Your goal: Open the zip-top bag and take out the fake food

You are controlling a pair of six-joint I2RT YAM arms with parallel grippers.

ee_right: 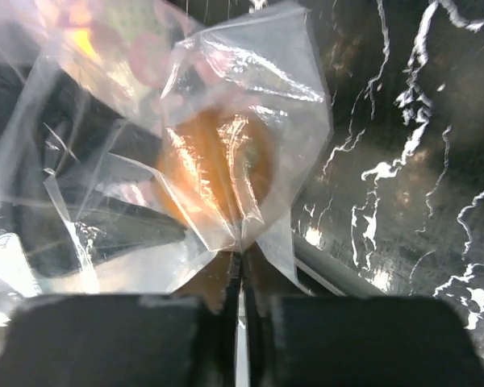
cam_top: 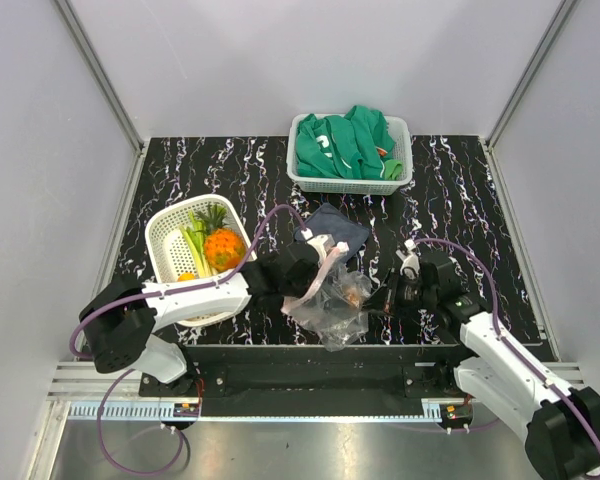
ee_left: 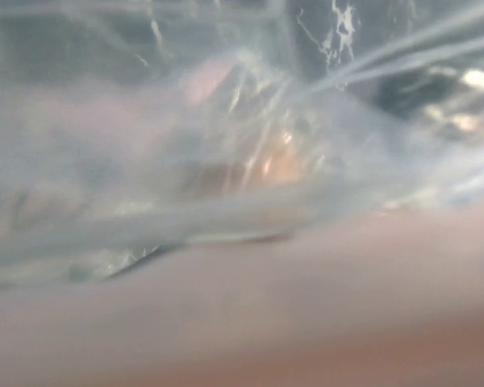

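Where the right jaws are pinched shut, a corner of the zip-top bag (ee_right: 129,210) is gripped, orange fake food (ee_right: 218,173) seen just beyond inside it. The bag is stretched leftward over the desk (cam_top: 460,200) toward the left jaws, whose state cannot be told.

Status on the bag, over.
Left gripper against zip-top bag at its zip edge, jaw state can't be told. Right gripper pinching its clear film. Orange fake food piece inside. Nothing in the way.
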